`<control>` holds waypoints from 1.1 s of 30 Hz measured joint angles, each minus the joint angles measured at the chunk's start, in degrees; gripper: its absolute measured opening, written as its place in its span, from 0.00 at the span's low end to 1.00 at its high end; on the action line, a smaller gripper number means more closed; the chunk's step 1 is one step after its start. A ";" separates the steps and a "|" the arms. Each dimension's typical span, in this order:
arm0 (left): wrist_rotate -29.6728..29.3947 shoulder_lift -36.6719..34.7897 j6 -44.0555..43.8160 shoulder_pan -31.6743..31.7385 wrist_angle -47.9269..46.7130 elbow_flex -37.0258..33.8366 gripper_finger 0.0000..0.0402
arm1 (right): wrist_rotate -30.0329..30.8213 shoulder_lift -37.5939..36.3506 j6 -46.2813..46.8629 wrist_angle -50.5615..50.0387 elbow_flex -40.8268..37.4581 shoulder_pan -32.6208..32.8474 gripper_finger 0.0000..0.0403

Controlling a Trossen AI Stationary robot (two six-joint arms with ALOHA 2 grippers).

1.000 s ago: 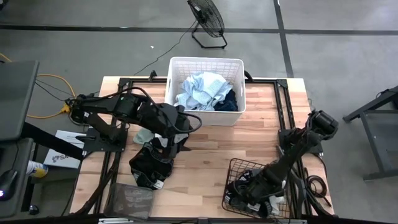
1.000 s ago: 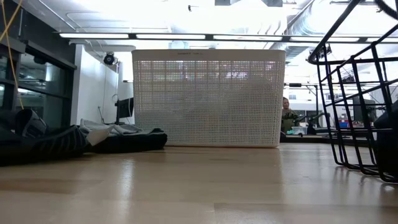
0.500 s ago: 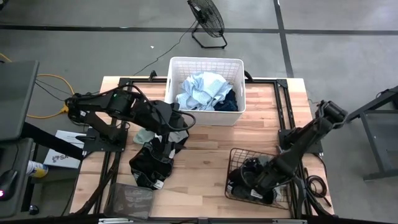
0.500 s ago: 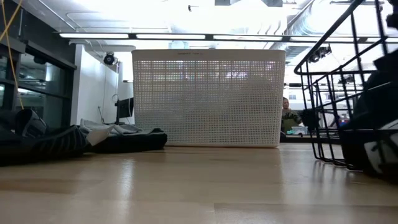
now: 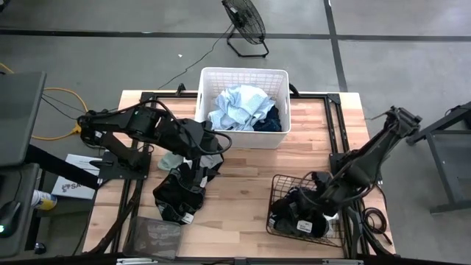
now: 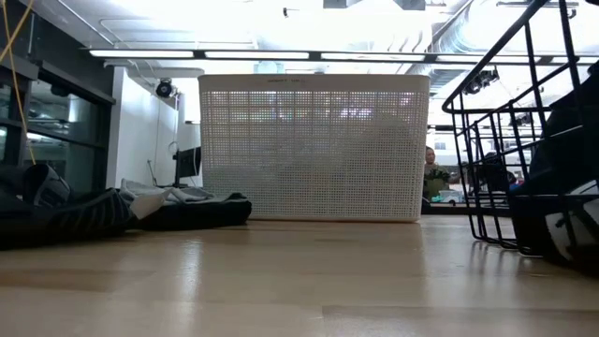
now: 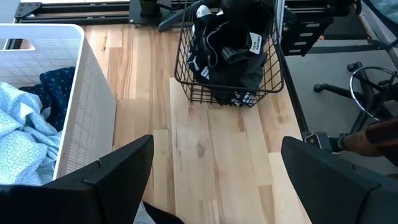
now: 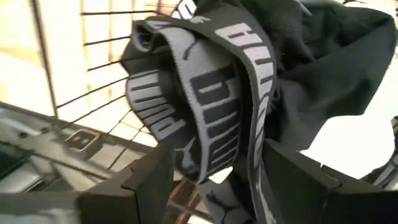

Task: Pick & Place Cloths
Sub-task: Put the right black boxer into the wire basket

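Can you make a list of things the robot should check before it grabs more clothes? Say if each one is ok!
1. Right gripper has let go of the black garment: ok, its fingers stand apart around the waistband.
2. Black garment sits inside the wire basket: ok.
3. Left gripper is open and empty: ok.
4. More clothes to pick: ok, a dark pile lies on the table under the left arm.
5. White laundry basket is upright, light blue cloth inside: ok.
6. Right fingers clear of the waistband for lifting out: cannot tell.
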 joint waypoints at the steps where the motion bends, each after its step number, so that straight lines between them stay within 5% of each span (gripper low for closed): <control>1: 0.00 0.00 0.00 0.00 0.00 0.00 0.86 | 0.38 -0.70 0.12 0.04 0.02 0.00 0.58; 8: 0.00 0.00 -0.81 0.00 0.01 0.00 0.86 | 0.35 -2.03 -0.42 1.72 0.04 0.46 0.49; 18: 0.00 0.00 -1.51 0.00 0.00 0.00 0.86 | 5.91 -3.98 -0.59 1.78 0.09 3.52 0.03; 33: 0.11 0.02 -2.76 0.00 -3.56 0.02 0.86 | 3.40 -3.68 7.06 -7.36 0.15 6.31 0.01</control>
